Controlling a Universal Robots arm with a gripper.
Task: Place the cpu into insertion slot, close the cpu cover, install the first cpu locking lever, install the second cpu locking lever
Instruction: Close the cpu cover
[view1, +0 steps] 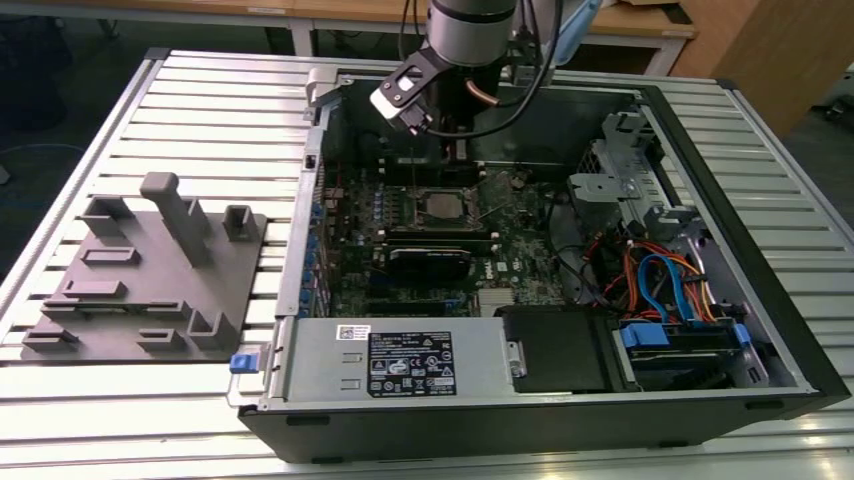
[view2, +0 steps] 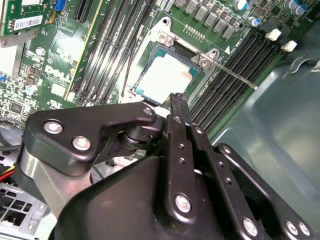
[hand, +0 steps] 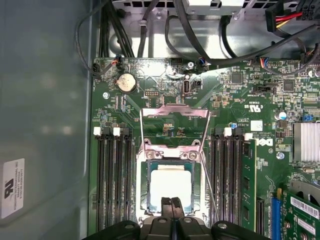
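The chip (hand: 170, 182) sits in its socket (hand: 144, 190) on the green board inside the open computer case (view1: 534, 430), which lies on the slatted worktop (view1: 200, 100). The silver cover (hand: 172, 154) stands open on its hinge, leaving the chip uncovered. The tool (hand: 172, 201) is clenched, tips pressed together with nothing between them, over one edge of the chip; whether it touches I cannot tell. A thin lever (view2: 235, 79) juts out beside the socket.

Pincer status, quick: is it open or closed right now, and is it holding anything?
Pincer: closed, fingertips pressed together, holding nothing, tips at the edge of the cpu.
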